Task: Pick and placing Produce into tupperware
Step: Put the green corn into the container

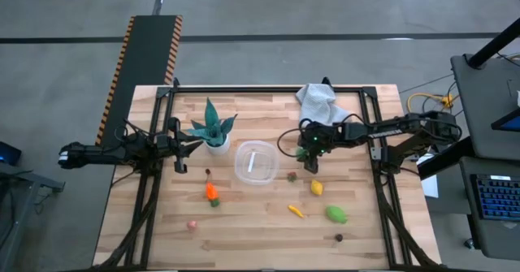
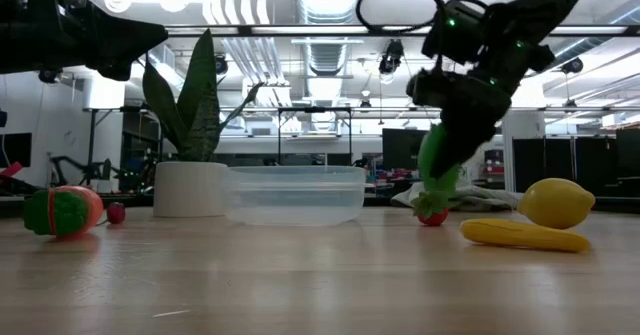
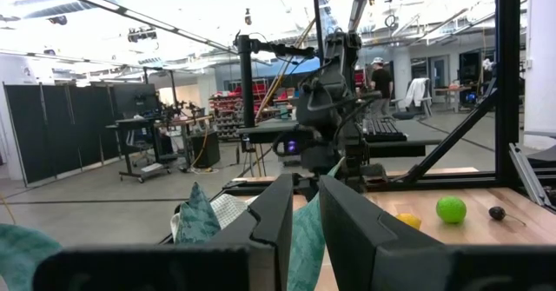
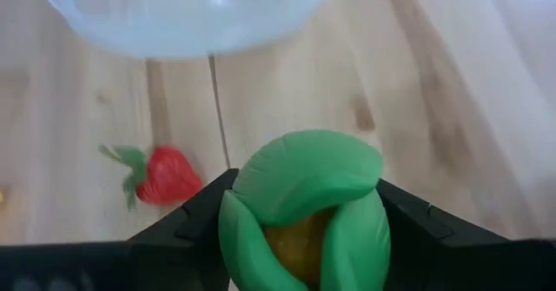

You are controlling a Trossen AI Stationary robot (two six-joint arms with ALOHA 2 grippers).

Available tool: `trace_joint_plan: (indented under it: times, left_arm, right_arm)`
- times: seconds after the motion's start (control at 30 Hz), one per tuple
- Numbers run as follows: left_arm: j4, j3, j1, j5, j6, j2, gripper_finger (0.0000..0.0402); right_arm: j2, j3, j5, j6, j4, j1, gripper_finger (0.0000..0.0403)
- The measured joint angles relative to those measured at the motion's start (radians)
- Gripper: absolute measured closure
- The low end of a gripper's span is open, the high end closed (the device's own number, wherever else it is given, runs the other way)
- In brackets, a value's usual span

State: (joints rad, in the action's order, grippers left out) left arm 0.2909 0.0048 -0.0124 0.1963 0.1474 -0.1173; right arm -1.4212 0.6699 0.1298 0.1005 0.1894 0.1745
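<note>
The wooden counter (image 1: 244, 231) carries the clear tupperware (image 1: 257, 162) at its middle, with the potted plant (image 1: 213, 130) just beside it. The right gripper (image 1: 312, 163) hangs between the tub and the lemon (image 1: 316, 187), fingers clamped on a green-leafed corn piece (image 4: 304, 213) held upright, long axis vertical. A strawberry (image 4: 165, 176) lies below. The left gripper (image 1: 182, 144) waits beside the plant, fingers nearly together.

The wooden table (image 1: 244, 239) carries the tupperware (image 1: 257, 162), scattered produce (image 1: 335, 214), a potted plant (image 1: 214, 131) and a cloth (image 1: 319, 103)
</note>
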Motion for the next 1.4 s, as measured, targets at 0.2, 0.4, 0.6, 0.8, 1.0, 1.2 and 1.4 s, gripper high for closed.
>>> trace_joint_plan:
  times: [0.2,0.4,0.6,0.8,1.0,1.2,1.4]
  left_arm:
    - [0.0,0.0,0.0,0.0,0.0,0.0,0.0353]
    - [0.0,0.0,0.0,0.0,0.0,0.0,0.0353]
    - [0.0,0.0,0.0,0.0,0.0,-0.001,0.0353]
    - [0.001,0.0,0.0,0.0,0.0,0.001,0.0353]
    - [0.0,0.0,0.0,0.0,0.0,0.0,0.0353]
    - [0.001,0.0,0.0,0.0,0.0,0.0,0.0353]
    - [0.0,0.0,0.0,0.0,0.0,0.0,0.0353]
  right_arm:
    - [0.0,0.099,-0.001,-0.051,0.018,-0.009,0.021]
    - [-0.026,0.206,0.0,-0.126,0.014,-0.048,0.021]
    - [-0.156,0.334,0.0,-0.19,0.017,-0.068,0.021]
    - [-0.315,0.473,-0.001,-0.234,0.071,-0.068,0.021]
    - [-0.437,0.564,-0.001,-0.262,0.142,-0.068,0.021]
    - [-0.479,0.583,0.0,-0.262,0.147,-0.068,0.021]
    - [-0.48,0.581,0.0,-0.267,0.145,-0.068,0.021]
